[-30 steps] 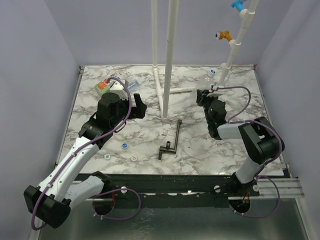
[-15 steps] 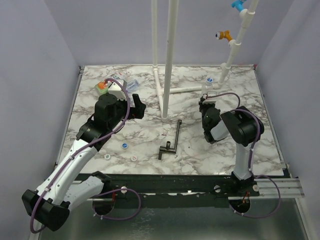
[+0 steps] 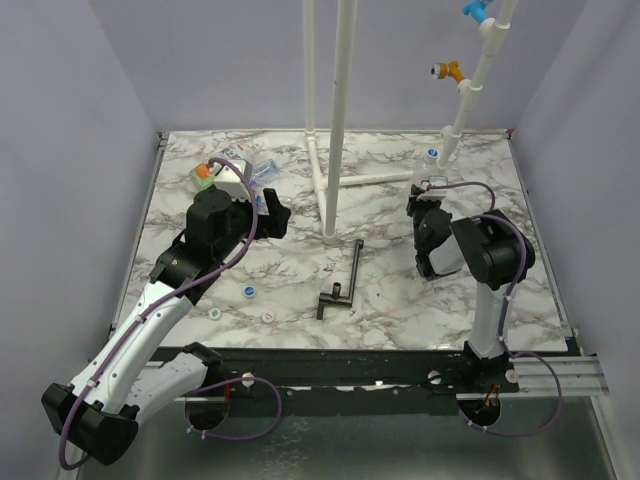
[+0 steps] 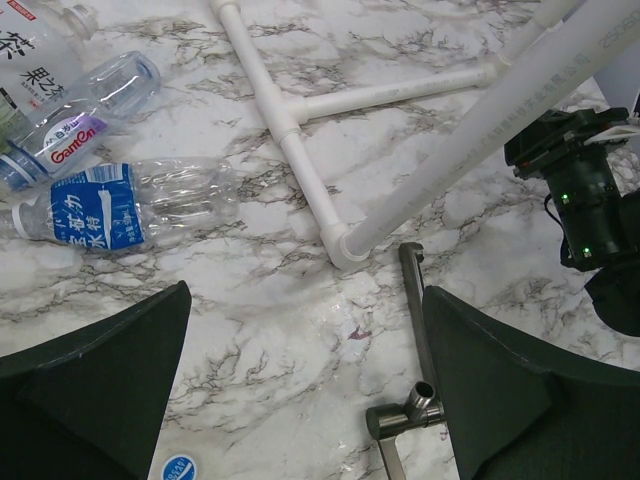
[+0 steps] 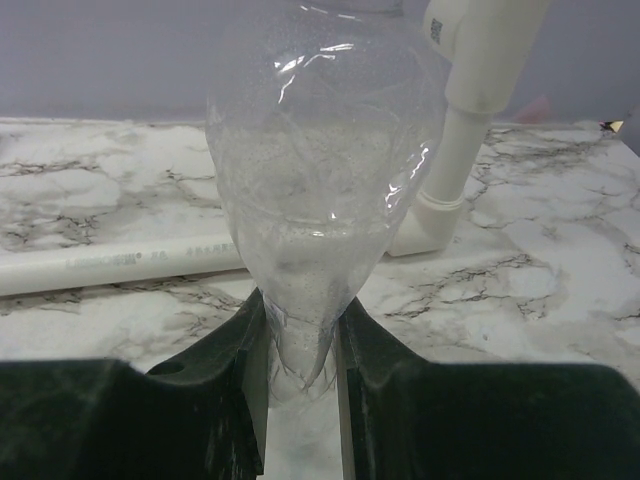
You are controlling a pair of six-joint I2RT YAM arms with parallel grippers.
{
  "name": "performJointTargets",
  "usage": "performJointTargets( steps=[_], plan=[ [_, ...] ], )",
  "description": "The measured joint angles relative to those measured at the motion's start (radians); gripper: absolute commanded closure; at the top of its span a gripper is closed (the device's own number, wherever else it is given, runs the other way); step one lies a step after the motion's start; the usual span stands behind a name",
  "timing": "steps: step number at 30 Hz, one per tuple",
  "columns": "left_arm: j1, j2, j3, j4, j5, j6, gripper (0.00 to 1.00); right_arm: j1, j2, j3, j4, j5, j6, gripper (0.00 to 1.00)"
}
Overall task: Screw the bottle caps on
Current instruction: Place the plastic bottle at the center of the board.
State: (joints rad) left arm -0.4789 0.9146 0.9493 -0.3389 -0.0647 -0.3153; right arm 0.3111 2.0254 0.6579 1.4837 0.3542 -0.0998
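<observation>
In the right wrist view my right gripper (image 5: 300,330) is shut on the narrow end of a clear bottle (image 5: 320,150) and pinches it between both fingers. From above, that gripper (image 3: 424,190) stands beside the white pipe foot at the back right. My left gripper (image 3: 268,212) hangs open over the table with nothing in it. Ahead of it lie a blue-labelled bottle (image 4: 110,205), a purple-labelled one (image 4: 90,110) and a white-labelled one (image 4: 30,40). The green and orange labelled bottle (image 3: 207,172) lies at the back left. Three loose caps (image 3: 249,291), (image 3: 214,312), (image 3: 268,317) sit near the front left.
A white pipe frame (image 3: 335,120) rises from the middle back, with a branch (image 3: 365,180) lying along the table. A second pipe (image 3: 460,110) stands at the back right. A black T-shaped tool (image 3: 345,280) lies in the middle.
The right arm has folded in closer to its gripper, and the gripper has come down a little with the bottle. The left gripper has stayed almost still.
</observation>
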Motion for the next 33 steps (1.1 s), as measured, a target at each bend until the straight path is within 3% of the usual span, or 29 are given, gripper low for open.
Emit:
performJointTargets(
  steps=[20, 33],
  plan=[
    [0.000, 0.000, 0.000, 0.000, 0.000, 0.002, 0.01, -0.020, 0.000, 0.040, -0.035, -0.089, 0.021, 0.94],
    [0.000, 0.000, 0.000, 0.000, 0.000, 0.003, 0.02, -0.020, -0.010, 0.083, -0.178, -0.110, 0.029, 0.91]
  ],
)
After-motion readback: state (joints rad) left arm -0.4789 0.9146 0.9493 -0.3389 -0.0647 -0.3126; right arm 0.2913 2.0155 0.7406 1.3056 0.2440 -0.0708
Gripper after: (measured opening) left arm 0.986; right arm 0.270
